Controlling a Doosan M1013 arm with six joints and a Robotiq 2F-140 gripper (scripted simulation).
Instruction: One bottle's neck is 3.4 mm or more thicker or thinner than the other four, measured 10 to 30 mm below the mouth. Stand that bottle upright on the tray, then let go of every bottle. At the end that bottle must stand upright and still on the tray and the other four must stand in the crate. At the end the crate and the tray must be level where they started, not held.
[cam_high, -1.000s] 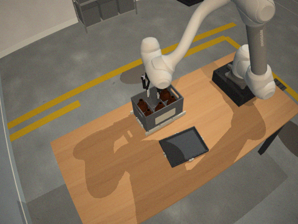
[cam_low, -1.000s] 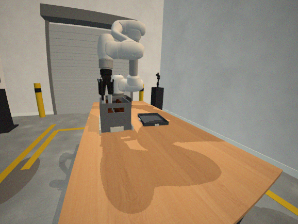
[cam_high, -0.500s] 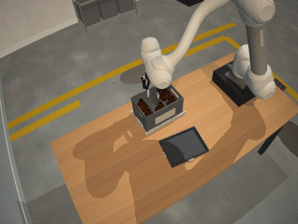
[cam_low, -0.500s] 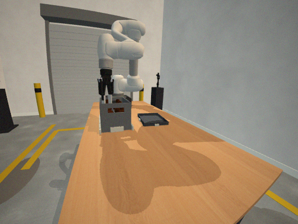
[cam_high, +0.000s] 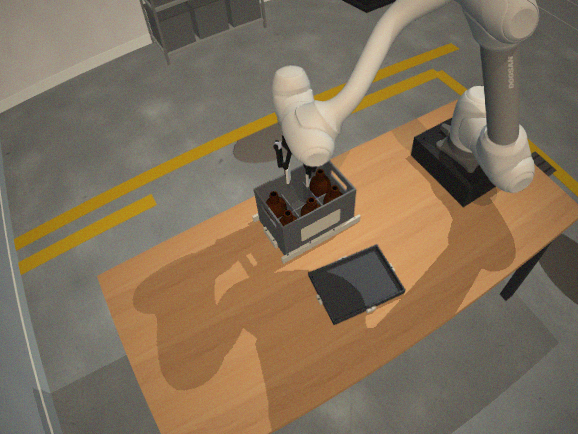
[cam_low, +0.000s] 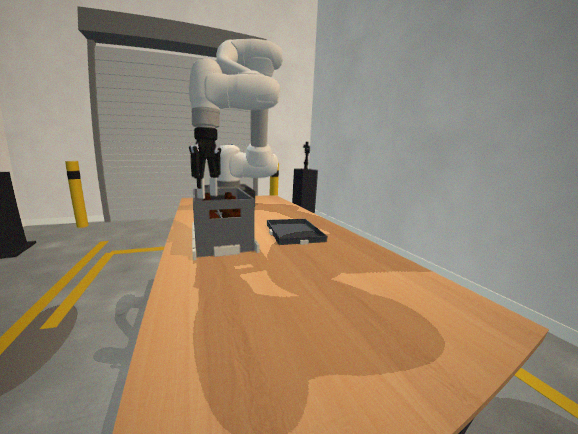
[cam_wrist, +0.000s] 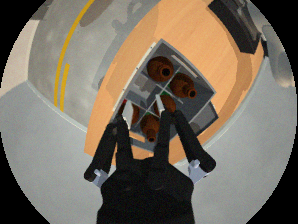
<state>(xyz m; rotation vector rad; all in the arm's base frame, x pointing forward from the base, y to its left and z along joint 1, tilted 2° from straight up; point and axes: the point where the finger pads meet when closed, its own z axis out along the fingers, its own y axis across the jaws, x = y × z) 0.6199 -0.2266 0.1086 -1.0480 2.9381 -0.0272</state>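
The grey crate stands level on the table. Brown bottles stand in its compartments: one at back right, one at front right, one at front middle, one at back left and one at front left. The back middle compartment is empty. My gripper is partly open, pointing down at the back middle of the crate, nothing between its fingertips. Its fingers partly hide bottles in the wrist view. The dark tray lies level and empty.
Pale strips run along the crate's base, and small pale blocks sit at the tray's edges. Dividers and high walls surround the bottles. The arm's black base stands at the table's far right end in the top view.
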